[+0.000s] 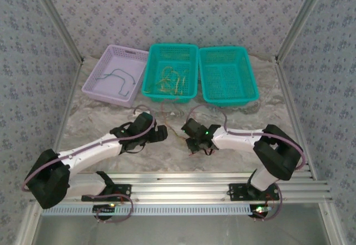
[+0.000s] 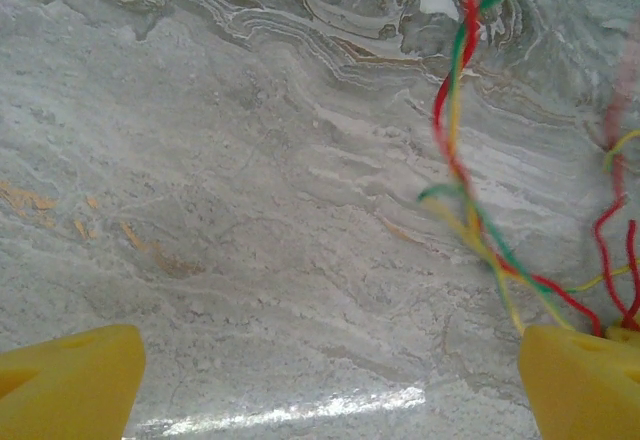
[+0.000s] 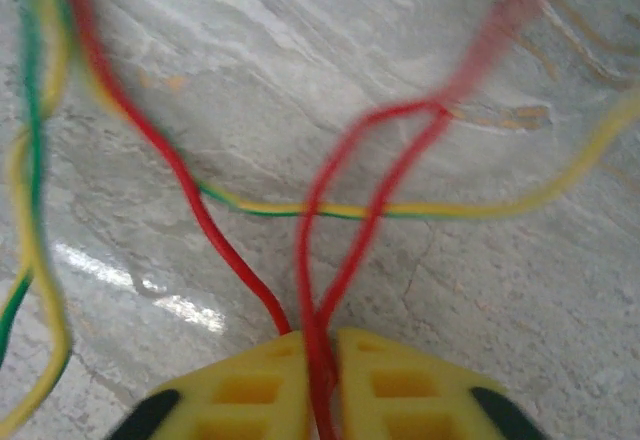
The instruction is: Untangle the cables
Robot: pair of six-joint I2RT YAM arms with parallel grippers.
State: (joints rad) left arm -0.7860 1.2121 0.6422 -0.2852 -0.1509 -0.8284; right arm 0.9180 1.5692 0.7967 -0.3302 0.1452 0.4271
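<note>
lavender basket (image 1: 95, 72) seen with a grey-blue cable (image 1: 118, 81) laid inside, middle teal basket (image 1: 172, 45) loaded with yellowish cables (image 1: 169, 81), red-yellow-green tangle (image 2: 452, 95) strung over the marble table (image 2: 200, 210), red cable (image 3: 318, 310) clamped tight in the right hand (image 3: 320, 380), left hand (image 2: 325, 390) spread wide

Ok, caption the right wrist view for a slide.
Right gripper shut on a red cable above the marble table.

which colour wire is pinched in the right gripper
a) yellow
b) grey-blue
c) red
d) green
c, the right gripper is shut on a red wire, which loops up from it across the table.
</note>
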